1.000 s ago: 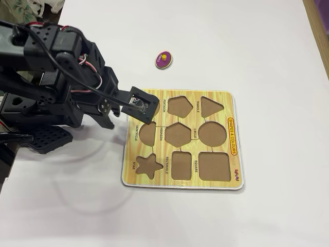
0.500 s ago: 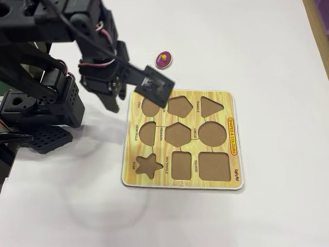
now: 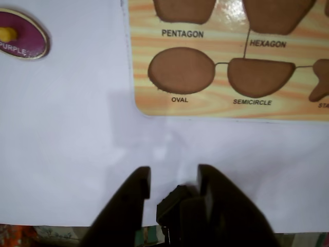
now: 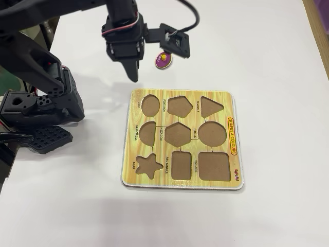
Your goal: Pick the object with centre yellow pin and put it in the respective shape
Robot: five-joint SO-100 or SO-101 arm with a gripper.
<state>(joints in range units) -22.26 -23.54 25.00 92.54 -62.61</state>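
The purple oval piece (image 3: 23, 35) with a yellow centre pin lies on the white table at the top left of the wrist view. In the fixed view it (image 4: 164, 60) lies just beyond the board, partly behind the wrist camera. The wooden shape board (image 3: 226, 108) has empty cut-outs, and its oval slot (image 3: 181, 70) is the nearest one. In the fixed view the oval slot (image 4: 150, 105) is at the board's (image 4: 182, 180) far left corner. My gripper (image 3: 174, 172) is open and empty, hovering over bare table, short of the board and to the right of the piece. It points down in the fixed view (image 4: 132, 72).
The arm's black base and motors (image 4: 41, 108) stand at the left of the fixed view. The wrist camera mount (image 4: 172, 41) hangs over the oval piece. The table's edge (image 3: 288, 232) shows at the bottom of the wrist view.
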